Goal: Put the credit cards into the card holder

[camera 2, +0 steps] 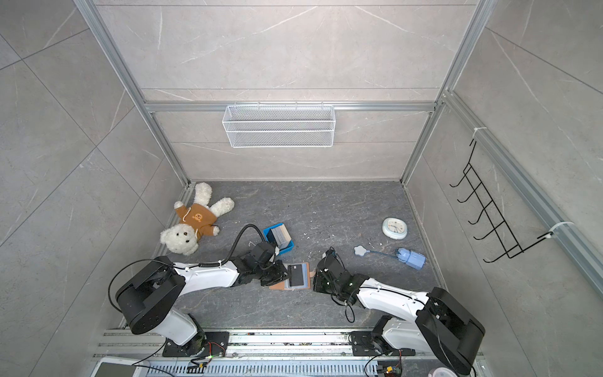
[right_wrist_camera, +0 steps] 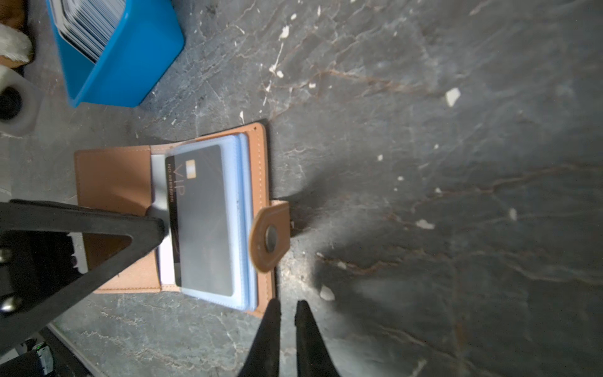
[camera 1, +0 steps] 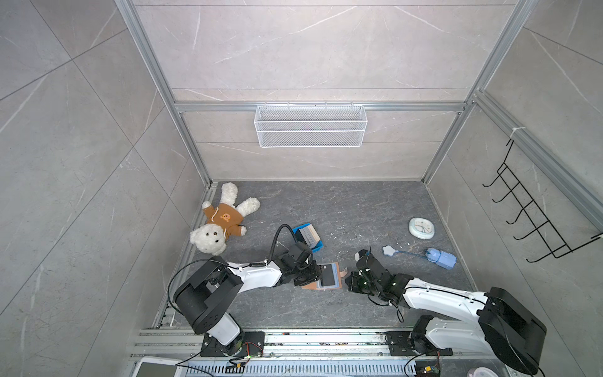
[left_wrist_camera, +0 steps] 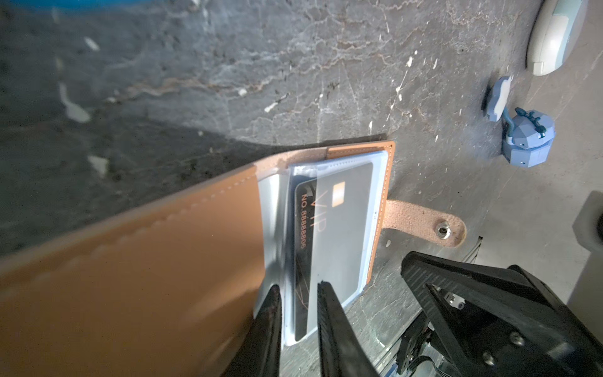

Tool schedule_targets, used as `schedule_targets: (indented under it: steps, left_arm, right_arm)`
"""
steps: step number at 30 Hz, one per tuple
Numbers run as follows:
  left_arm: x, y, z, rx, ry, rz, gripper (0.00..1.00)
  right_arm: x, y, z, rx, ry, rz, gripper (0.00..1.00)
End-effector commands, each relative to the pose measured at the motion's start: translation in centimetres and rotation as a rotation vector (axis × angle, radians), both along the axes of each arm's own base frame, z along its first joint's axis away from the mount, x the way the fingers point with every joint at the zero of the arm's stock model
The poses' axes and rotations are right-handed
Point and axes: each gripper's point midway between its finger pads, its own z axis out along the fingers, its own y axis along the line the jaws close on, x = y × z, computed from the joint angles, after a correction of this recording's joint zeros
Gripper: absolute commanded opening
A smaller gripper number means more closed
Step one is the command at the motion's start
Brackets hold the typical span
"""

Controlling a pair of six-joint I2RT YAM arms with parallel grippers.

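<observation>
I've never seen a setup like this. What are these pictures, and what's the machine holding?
Two robot arms, each ending in a two-fingered claw. Two pictures look down from overhead; two come from wrist cameras. On the table lie a teddy bear, a clock, a blue gadget, a blue tray of cards and an open tan card holder. The left claw straddles the edge of a black card partly in a clear sleeve; whether it grips is unclear. The right claw, nearly closed, holds nothing.

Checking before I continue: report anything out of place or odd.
The black VIP card sits only partway in the card holder's clear sleeve, one long edge uncovered. White flecks litter the tabletop.
</observation>
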Motion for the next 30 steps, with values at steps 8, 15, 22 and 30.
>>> schedule_targets:
  steps: [8,15,22,30]
  left_arm:
    - [-0.4,0.7,-0.1,0.059,-0.036,-0.031,0.23]
    - [-0.3,0.4,-0.5,0.075,-0.027,-0.040,0.20]
    - [-0.3,0.1,-0.7,0.079,-0.021,-0.046,0.18]
    - [-0.5,0.1,-1.4,0.093,0.001,-0.057,0.18]
  right_arm:
    - [0.7,1.1,1.4,0.032,-0.023,0.001,0.15]
    - [0.8,1.6,0.9,0.043,-0.011,0.011,0.15]
    - [1.0,2.4,0.7,0.066,-0.004,0.022,0.15]
    - [1.2,3.3,0.6,0.104,-0.001,0.028,0.18]
